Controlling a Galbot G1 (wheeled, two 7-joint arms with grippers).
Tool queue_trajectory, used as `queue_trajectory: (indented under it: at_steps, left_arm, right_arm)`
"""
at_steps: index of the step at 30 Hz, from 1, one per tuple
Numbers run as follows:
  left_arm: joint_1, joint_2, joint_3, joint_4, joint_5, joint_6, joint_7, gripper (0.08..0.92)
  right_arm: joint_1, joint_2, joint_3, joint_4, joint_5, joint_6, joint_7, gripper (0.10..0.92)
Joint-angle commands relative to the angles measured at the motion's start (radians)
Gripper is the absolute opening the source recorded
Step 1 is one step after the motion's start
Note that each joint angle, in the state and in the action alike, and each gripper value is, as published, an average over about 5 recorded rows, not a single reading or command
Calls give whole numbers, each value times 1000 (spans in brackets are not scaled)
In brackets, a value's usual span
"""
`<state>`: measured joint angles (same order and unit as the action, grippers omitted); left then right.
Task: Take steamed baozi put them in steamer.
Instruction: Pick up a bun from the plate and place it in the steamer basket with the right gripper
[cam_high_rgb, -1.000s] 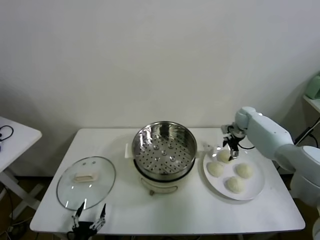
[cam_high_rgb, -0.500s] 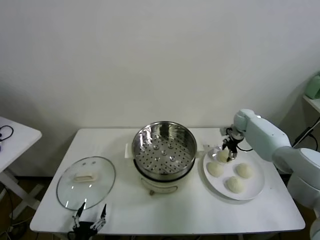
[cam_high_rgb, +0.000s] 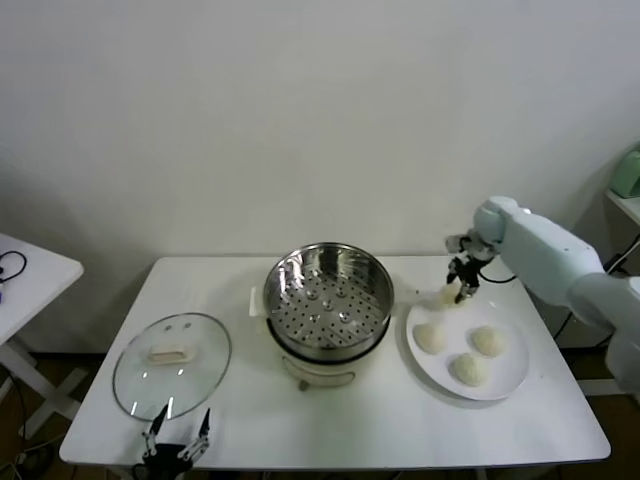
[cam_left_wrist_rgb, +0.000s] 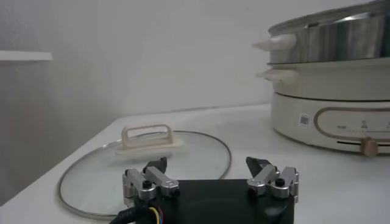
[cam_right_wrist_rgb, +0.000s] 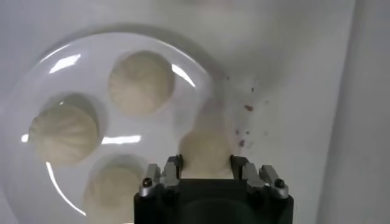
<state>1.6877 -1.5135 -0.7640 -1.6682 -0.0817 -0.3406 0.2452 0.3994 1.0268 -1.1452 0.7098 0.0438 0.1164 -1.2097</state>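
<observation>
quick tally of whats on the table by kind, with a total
steamed baozi: 4, of which 3 lie on the plate and 1 is in the right gripper
steamer: 1
plate: 1
glass lid: 1
total: 7
</observation>
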Motion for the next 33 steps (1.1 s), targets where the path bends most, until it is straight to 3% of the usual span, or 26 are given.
queue_trajectory:
  at_steps: [1,7,11,22,33]
  left_arm:
    - [3,1,0,-5,3,0,-3,823]
    - [-5,-4,0,-4,9,5,-6,823]
    - [-14,-7,-3,2,14,7,-11,823]
    - [-29,-10,-11,-2,7,22,-20,823]
    - [-40,-12,-9,22,12,19,-22,823]
  right_arm:
    - [423,13,-291,274,216,77,-31,518]
    - [559,123,-314,487,271,221,-21,516]
    - [526,216,-280,559,193,324,44,508]
    - [232,359,-222,318,-220,588,192,509]
    - [71,359,-166,211,-331,661,235,507]
